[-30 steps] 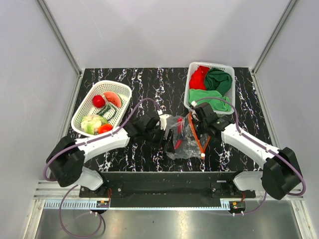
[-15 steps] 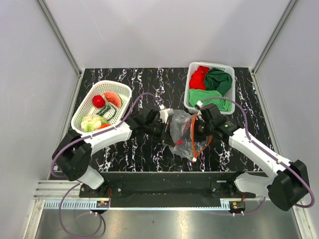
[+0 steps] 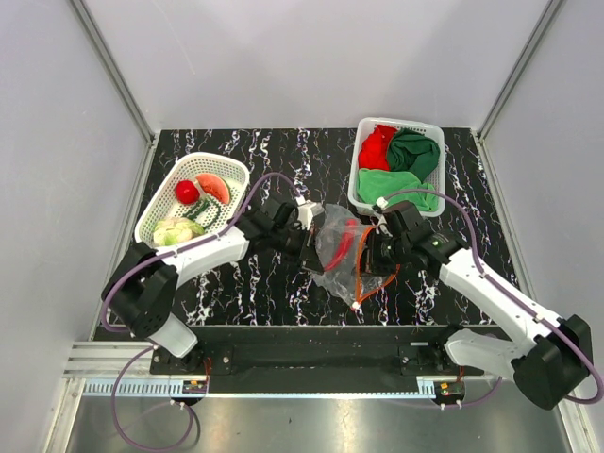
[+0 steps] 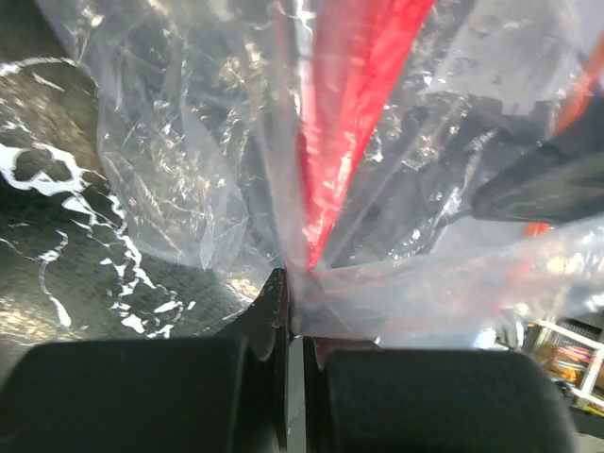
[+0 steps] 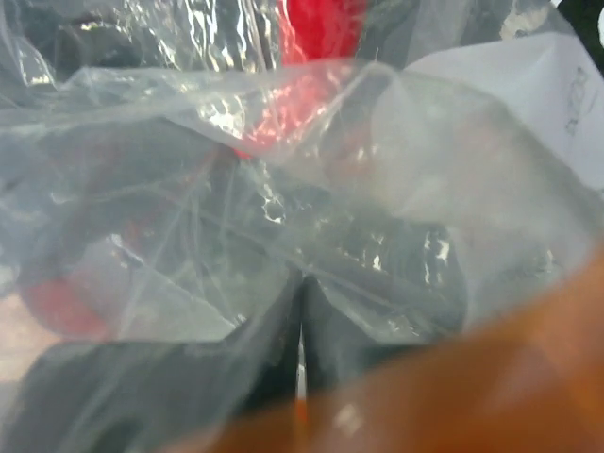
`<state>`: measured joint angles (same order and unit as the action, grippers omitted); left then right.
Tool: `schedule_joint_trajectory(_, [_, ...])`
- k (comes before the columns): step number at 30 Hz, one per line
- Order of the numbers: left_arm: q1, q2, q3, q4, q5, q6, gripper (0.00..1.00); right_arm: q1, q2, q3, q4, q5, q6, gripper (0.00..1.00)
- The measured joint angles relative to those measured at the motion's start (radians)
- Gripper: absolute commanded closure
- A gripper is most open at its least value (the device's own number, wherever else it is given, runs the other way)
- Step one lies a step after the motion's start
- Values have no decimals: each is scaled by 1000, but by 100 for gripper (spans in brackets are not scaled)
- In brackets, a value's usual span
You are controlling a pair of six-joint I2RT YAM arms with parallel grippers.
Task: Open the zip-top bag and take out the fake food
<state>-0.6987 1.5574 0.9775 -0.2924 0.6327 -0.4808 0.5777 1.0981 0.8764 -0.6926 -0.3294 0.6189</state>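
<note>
Zip-top bag (image 3: 340, 253) was held between both hands over the middle of the black marbled tabletop (image 3: 274, 293). Left hand (image 4: 293, 316) and right hand (image 5: 300, 326) were each pinched shut on its clear film. Pulled apart, that thin film could slip free or tear, and the red piece (image 3: 346, 240) inside might tumble out. Fake food (image 3: 193, 203) filled a white basket (image 3: 151, 226) at the left, under grey walls (image 3: 283, 66).

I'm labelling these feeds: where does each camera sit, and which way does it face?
Top external: above and behind the arms, looking down on the table; both arms show.
Left wrist: on the left arm, facing along the left gripper, its shut fingers pinching the zip-top bag.
Right wrist: on the right arm, facing along the right gripper, likewise shut on the bag.
Shared: all three show the bag.
</note>
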Motion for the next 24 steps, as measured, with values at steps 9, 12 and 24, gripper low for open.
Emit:
schedule_joint_trajectory(9, [-1, -43, -98, 97, 75, -104, 100, -15, 67, -54, 163, -10, 88, 56])
schedule_joint_trajectory(12, [-3, -53, -131, 146, 107, -145, 100, -30, 67, -79, 218, -14, 113, 52])
schedule_joint_trajectory(24, [-53, -59, -156, 292, 190, -238, 84, -37, 140, -109, 393, -24, 159, 85])
